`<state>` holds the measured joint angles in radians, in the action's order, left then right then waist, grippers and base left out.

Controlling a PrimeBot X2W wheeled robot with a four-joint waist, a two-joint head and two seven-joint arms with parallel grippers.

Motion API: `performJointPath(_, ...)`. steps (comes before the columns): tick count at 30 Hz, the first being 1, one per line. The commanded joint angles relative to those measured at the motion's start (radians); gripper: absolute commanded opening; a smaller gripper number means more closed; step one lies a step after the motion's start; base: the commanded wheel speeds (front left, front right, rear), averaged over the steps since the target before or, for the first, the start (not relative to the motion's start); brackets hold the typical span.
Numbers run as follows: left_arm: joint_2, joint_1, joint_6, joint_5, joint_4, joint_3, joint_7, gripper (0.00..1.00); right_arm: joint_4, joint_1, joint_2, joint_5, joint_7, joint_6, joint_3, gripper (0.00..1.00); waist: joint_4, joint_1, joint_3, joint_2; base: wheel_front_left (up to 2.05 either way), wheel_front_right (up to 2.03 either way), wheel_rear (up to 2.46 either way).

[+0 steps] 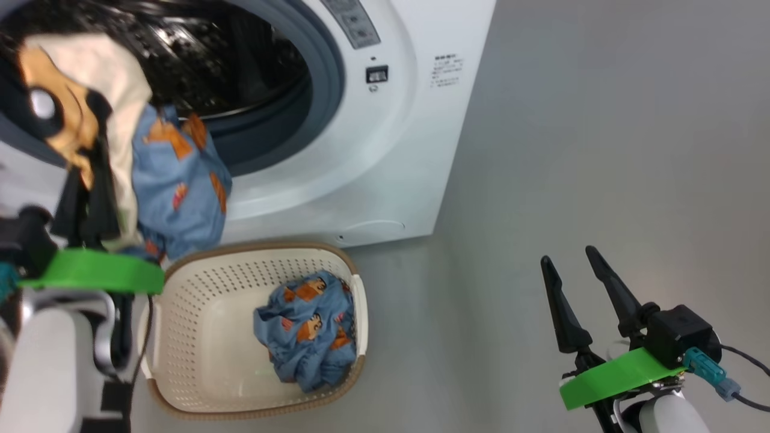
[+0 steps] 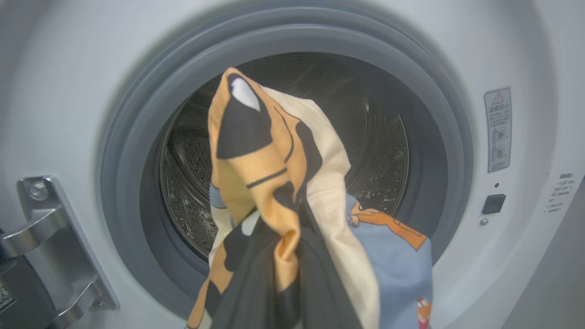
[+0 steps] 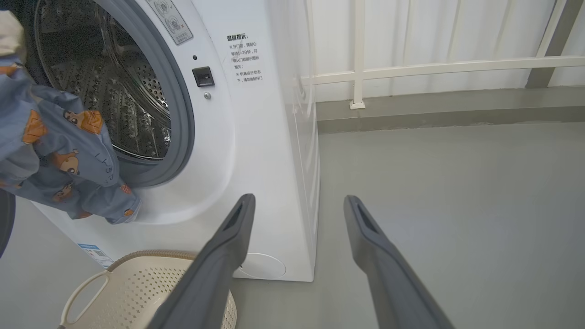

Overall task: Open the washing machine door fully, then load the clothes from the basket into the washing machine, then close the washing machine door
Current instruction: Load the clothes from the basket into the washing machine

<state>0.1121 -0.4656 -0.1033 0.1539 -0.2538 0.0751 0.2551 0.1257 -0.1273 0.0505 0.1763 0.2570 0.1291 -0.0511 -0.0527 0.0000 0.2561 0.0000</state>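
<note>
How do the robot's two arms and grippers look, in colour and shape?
The right gripper has two long, dark, tapering fingers on a bright green bracket, with a black box, a teal connector and a dark cable behind. The left gripper has dark fingers and a matching green bracket; its forearm is pale white.

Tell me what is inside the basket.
One crumpled blue garment lies against the right wall of the basket. The rest of the perforated floor is bare. The garment hides whatever may lie under it.
</note>
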Motion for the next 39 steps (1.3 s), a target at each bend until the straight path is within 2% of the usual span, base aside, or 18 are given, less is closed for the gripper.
performJointPath(1, 0.041, -0.049, -0.007, 0.000, 0.013, 0.032, 0.007, 0.00, -0.029, -0.026, 0.000, -0.004, 0.005, 0.002, -0.027, 1.00, -0.033, 0.0000, 0.047, 0.0000, 0.00, 0.00, 0.00)
performJointPath(12, 0.062, -0.211, -0.019, -0.003, -0.062, 0.029, 0.007, 0.00, -0.048, -0.075, 0.000, 0.017, 0.005, 0.002, -0.036, 1.00, -0.078, 0.0000, 0.187, 0.0000, 0.00, 0.00, 0.00)
performJointPath(25, 0.119, -0.433, -0.025, -0.017, -0.233, -0.005, 0.007, 0.00, -0.065, -0.127, 0.000, 0.054, 0.005, 0.002, -0.070, 1.00, -0.114, 0.0000, 0.343, 0.0000, 0.00, 0.00, 0.00)
performJointPath(39, 0.196, -0.736, -0.027, -0.010, -0.536, -0.100, -0.036, 0.00, -0.070, -0.145, 0.000, 0.086, 0.005, 0.002, -0.104, 1.00, -0.126, 0.0000, 0.460, 0.0000, 0.00, 0.00, 0.00)
